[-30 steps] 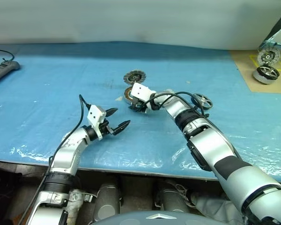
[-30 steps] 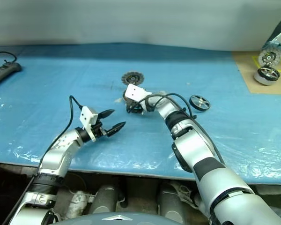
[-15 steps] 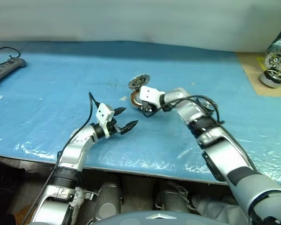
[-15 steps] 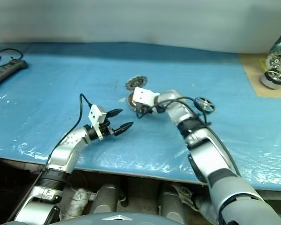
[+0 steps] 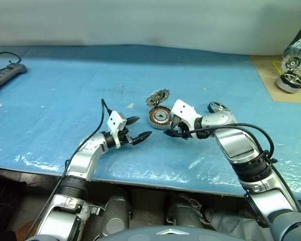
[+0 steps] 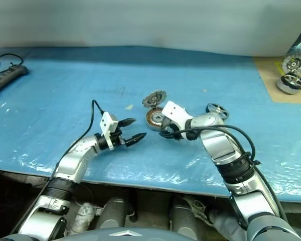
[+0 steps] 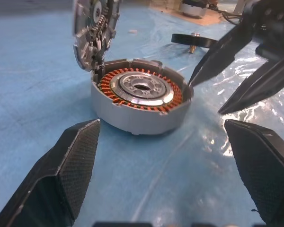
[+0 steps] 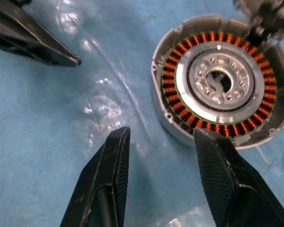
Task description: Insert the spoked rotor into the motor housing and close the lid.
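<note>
Two grippers, left [image 5: 138, 127] wide, right [image 5: 171, 131] half-spread, both empty, flanked coil housing [image 5: 159, 116] mid-table [image 5: 50, 100]. Lid [image 5: 158, 96] stood tilted against housing's far rim. Rotor [image 5: 218, 107] lay toward right edge: likely light, rigid, slick shell; grip across rim.

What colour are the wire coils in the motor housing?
Copper-orange, on the motor housing; clearest in the right wrist view.

Round motor housing [image 5: 160, 117] with orange wire coils, flat near the table's middle, toothed grey lid [image 5: 158, 97] tipped up at its far edge, dark spoked rotor [image 5: 218, 107] flat toward the right edge
</note>
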